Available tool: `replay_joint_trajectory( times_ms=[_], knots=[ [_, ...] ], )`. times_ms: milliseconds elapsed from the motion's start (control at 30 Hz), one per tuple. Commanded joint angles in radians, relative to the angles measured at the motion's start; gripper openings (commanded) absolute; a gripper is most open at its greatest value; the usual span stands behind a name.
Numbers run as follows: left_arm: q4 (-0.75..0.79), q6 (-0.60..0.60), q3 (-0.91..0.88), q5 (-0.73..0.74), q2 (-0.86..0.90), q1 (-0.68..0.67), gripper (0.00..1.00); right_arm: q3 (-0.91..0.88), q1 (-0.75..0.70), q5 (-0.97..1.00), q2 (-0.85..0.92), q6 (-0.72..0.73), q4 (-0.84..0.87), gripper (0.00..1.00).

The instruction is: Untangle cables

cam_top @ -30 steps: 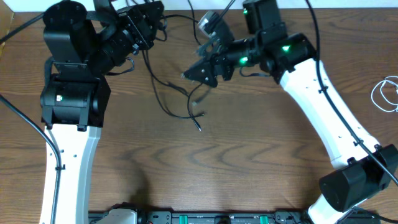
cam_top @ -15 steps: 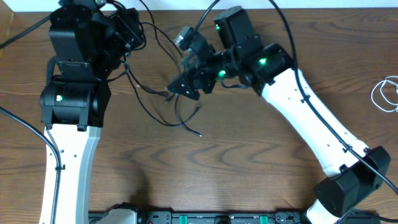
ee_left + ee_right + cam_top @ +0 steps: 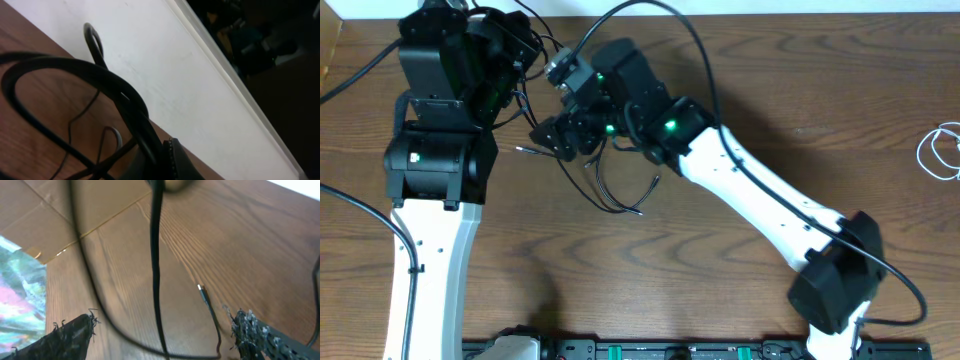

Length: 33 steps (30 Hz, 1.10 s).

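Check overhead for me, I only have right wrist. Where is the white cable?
Observer: White cable lies looped at the right edge of the table, far from both arms.
Operator: And the black cable's slack?
Observer: Black cable loops on the table just below the right end effector.
Operator: Where's the left arm?
Observer: Left end effector is at the top left, close beside the right one.

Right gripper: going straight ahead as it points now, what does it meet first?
Probably the black cable hanging between its open fingers; behind it the table. Depth is unclear.
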Motion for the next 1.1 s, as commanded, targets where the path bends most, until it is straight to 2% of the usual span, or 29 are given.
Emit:
replay_joint_trajectory(
  times_ms=[0,200,500,600,733,1067],
  knots=[
    [0.005,-0.027,0.007,-0.009,-0.002,0.006,0.08,0.005,0.021,0.024,0.044,0.079,0.056,0.87],
    [0.002,-0.027,0.007,-0.010,-0.002,0.006,0.08,0.005,0.026,0.024,0.043,0.103,0.100,0.84],
    [0.002,-0.027,0.006,-0.009,-0.002,0.006,0.08,0.005,0.027,0.136,0.043,0.235,0.122,0.56],
    [-0.002,-0.027,0.006,-0.010,-0.002,0.006,0.08,0.005,0.027,0.135,0.043,0.236,0.124,0.39],
    [-0.002,-0.027,0.006,-0.024,-0.002,0.006,0.08,0.005,0.021,0.136,0.043,0.236,0.087,0.03],
    [-0.002,-0.026,0.006,-0.069,-0.001,0.065,0.08,0.005,-0.094,0.249,0.040,0.272,-0.230,0.01]
  ],
)
